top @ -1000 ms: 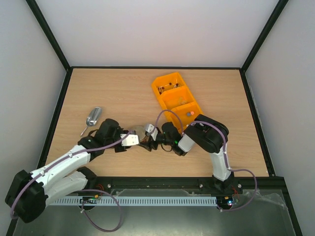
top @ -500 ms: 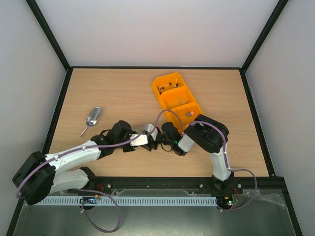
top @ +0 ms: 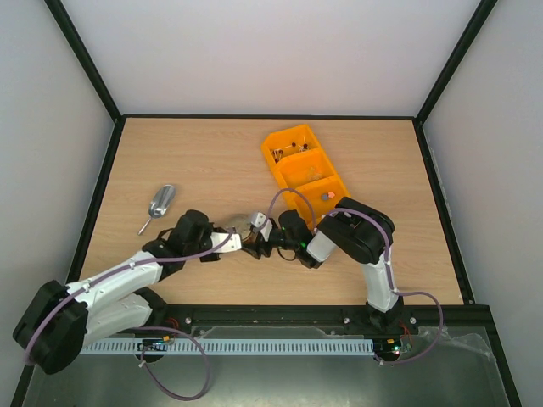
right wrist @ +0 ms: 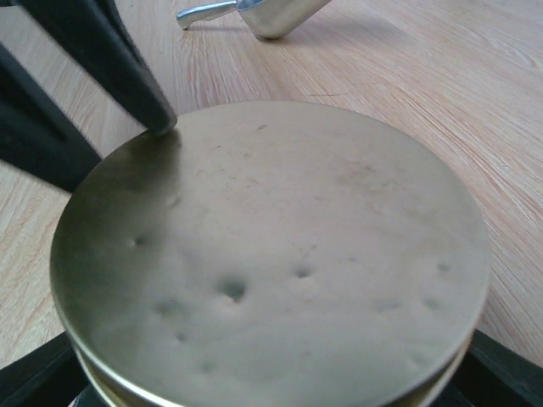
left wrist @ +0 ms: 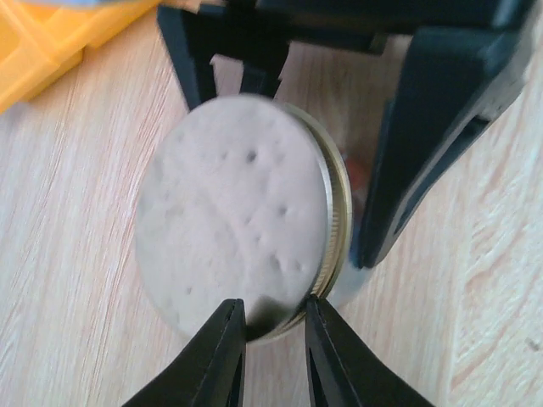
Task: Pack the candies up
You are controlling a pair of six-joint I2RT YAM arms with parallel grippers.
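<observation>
A round gold-coloured lid with a dented top sits on a small clear jar. It fills the right wrist view. My right gripper is shut on the jar from the far side, with its black fingers beside the glass. My left gripper is nearly shut, its jaws astride the lid's near rim, and one of its fingertips touches the lid's edge. A red candy shows through the glass. More candies lie in the orange tray.
The silver metal scoop lies on the wood to the left of both grippers and also shows in the right wrist view. The three-compartment orange tray stands behind the right arm. Black frame rails edge the table.
My left gripper pushed in towards the jar half a second ago and has since drawn back a little to the left. The right arm and the jar have not moved.
</observation>
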